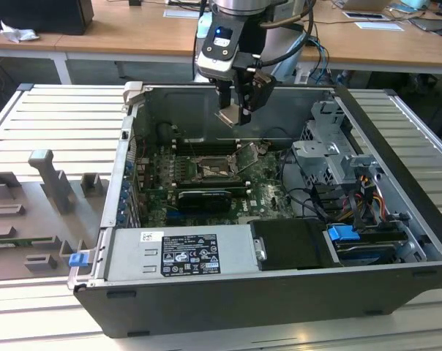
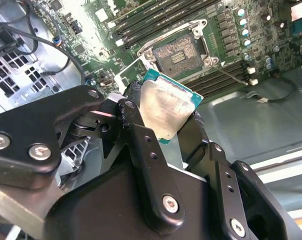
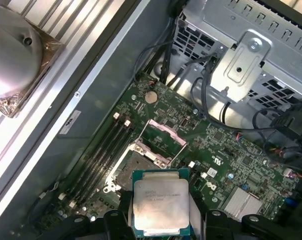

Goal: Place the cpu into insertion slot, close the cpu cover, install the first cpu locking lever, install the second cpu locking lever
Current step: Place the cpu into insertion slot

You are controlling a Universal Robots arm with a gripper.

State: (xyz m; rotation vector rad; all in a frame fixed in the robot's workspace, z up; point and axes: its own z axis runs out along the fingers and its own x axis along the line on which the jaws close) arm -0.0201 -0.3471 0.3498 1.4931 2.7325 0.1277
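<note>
My gripper [image 1: 234,115] hangs above the open computer case, shut on the cpu [image 1: 228,117]. In both wrist views the cpu [image 2: 163,107] [image 3: 161,205] is a pale silver square with a green edge, clamped between two black fingers [image 2: 133,112]. The insertion slot [image 2: 181,52] [image 3: 133,167] lies open on the motherboard below; in the first wrist view the chip hides part of it. The cpu cover [image 3: 167,132] stands raised off the slot on its hinge. In the exterior view the slot [image 1: 210,170] sits well below the gripper. A thin locking lever [image 2: 230,75] lies beside the slot.
Long memory slots [image 3: 103,150] flank the socket. A black graphics card [image 1: 204,197] lies near it, and a power supply [image 1: 181,252] fills the case front. A drive cage [image 1: 331,157] and cables [image 1: 309,197] stand on the exterior view's right. Grey fixtures [image 1: 53,183] sit outside on the left.
</note>
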